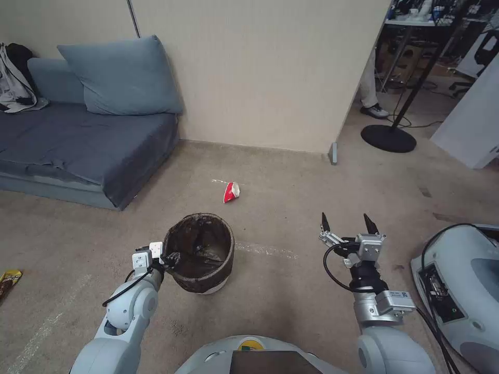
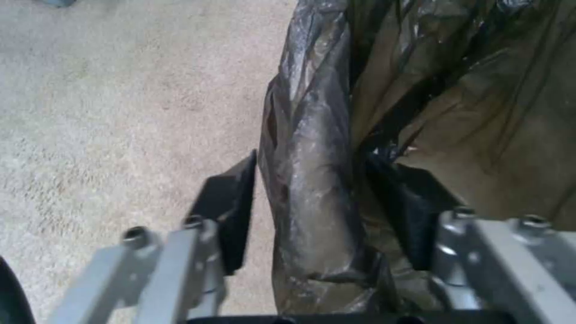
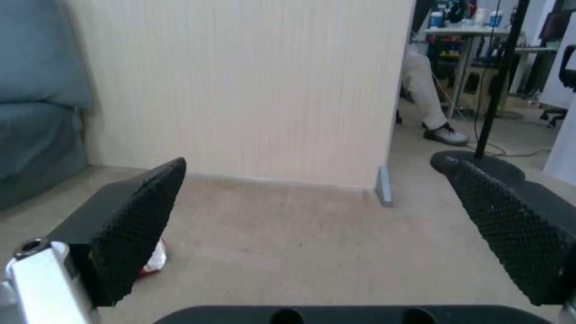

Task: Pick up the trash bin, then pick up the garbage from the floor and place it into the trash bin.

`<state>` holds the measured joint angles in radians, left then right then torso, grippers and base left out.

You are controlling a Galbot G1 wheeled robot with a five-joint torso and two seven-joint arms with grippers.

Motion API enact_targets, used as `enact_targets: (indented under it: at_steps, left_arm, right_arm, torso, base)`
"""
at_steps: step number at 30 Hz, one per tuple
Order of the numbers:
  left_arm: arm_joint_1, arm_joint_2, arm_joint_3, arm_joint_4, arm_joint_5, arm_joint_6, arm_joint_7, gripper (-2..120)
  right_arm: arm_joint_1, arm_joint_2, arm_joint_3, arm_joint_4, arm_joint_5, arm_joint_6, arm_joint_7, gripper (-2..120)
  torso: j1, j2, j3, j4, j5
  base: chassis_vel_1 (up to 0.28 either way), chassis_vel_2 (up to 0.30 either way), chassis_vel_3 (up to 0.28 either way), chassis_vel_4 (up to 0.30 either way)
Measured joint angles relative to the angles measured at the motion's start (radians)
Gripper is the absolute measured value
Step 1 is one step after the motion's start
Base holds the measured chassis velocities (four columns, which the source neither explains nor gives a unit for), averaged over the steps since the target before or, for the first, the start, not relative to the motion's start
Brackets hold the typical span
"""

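Observation:
The trash bin (image 1: 226,255) is a small round white bin lined with a dark bag, standing on the carpet just ahead of me. My left gripper (image 1: 165,258) is closing on its near-left rim. In the left wrist view the gripper (image 2: 318,202) has one finger outside and one inside the bag-covered rim (image 2: 312,135). The garbage I can see is a red-and-white paper cup (image 1: 231,191) lying on its side beyond the bin. It also peeks out behind one finger in the right wrist view (image 3: 155,261). My right gripper (image 1: 348,223) (image 3: 318,234) hovers open and empty to the right of the bin.
A blue sofa (image 1: 88,140) with a cushion stands at the left against a beige wall (image 1: 270,72). A yellow snack wrapper (image 1: 9,280) lies at the left edge. A black round stand base (image 1: 389,137) sits at the back right, and a white machine (image 1: 462,291) is close on my right.

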<state>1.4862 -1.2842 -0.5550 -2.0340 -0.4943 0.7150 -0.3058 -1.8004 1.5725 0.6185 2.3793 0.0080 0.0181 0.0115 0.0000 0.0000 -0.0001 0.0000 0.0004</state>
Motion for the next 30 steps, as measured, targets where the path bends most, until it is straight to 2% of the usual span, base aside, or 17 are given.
enact_targets:
  at_steps: [3,4,10,19,21,23,24,26,27,29,30]
  left_arm:
    - [0.003,-0.001,-0.001,0.002,0.001,-0.001,0.001,30]
    - [0.003,-0.001,-0.001,0.002,0.001,-0.001,0.001,30]
    - [0.010,-0.002,-0.003,-0.003,0.001,-0.001,0.002,9]
    - [0.032,-0.013,0.005,-0.035,0.002,-0.017,-0.006,7]
    - [0.048,-0.015,0.004,-0.053,-0.002,-0.043,-0.011,5]
    - [0.077,-0.015,-0.004,-0.091,-0.033,-0.115,-0.012,3]
    - [0.077,-0.015,-0.004,-0.091,-0.033,-0.115,-0.012,3]
    - [0.105,-0.017,-0.010,-0.126,-0.051,-0.199,-0.014,3]
    - [0.125,-0.020,-0.016,-0.168,-0.061,-0.243,-0.016,3]
    - [0.131,-0.021,-0.017,-0.183,-0.064,-0.251,-0.018,3]
    - [0.146,-0.024,-0.024,-0.226,-0.069,-0.273,-0.026,3]
  right_arm:
    - [0.000,-0.001,-0.001,0.000,0.004,0.000,0.000,100]
    - [0.000,-0.001,-0.001,0.000,0.004,0.000,0.000,100]
    - [0.002,-0.001,-0.004,-0.002,0.007,0.003,0.000,100]
    - [0.001,-0.002,-0.006,-0.002,0.007,0.006,0.000,100]
    - [0.001,-0.002,-0.006,-0.002,0.009,0.006,0.000,100]
    - [0.002,-0.003,-0.004,0.001,0.013,0.004,0.002,100]
    - [0.002,-0.003,-0.004,0.001,0.013,0.004,0.002,100]
    - [0.003,-0.004,-0.002,0.003,0.015,0.001,0.005,100]
    - [0.004,-0.004,-0.002,0.004,0.017,0.000,0.006,100]
    - [0.004,-0.004,-0.002,0.005,0.017,0.000,0.006,100]
    - [0.004,-0.004,-0.001,0.005,0.017,-0.001,0.007,100]
  torso:
    - [0.000,0.000,0.000,0.0000,0.0000]
    - [0.000,0.000,0.000,0.0000,0.0000]
    - [0.000,0.000,0.000,0.0001,-0.0002]
    - [0.000,0.000,0.000,-0.0001,-0.0007]
    - [0.000,0.000,0.000,-0.0002,-0.0012]
    - [0.000,0.000,0.000,-0.0001,-0.0007]
    - [0.000,0.000,0.000,-0.0001,-0.0007]
    - [0.000,0.000,0.000,0.0003,-0.0006]
    - [0.000,0.000,0.000,0.0002,-0.0007]
    - [0.000,0.000,0.000,0.0000,-0.0008]
    - [0.000,0.000,0.000,-0.0002,-0.0004]
  base:
    - [0.000,0.000,0.000,0.000]
    - [0.000,0.000,0.000,0.000]
    - [0.000,0.000,0.000,0.000]
    - [0.000,0.000,0.000,0.000]
    - [0.000,0.000,0.000,0.000]
    - [0.000,0.000,0.000,0.000]
    - [0.000,0.000,0.000,0.000]
    - [0.000,0.000,0.000,0.000]
    - [0.000,0.000,0.000,0.000]
    - [0.000,0.000,0.000,0.000]
    - [0.000,0.000,0.000,0.000]
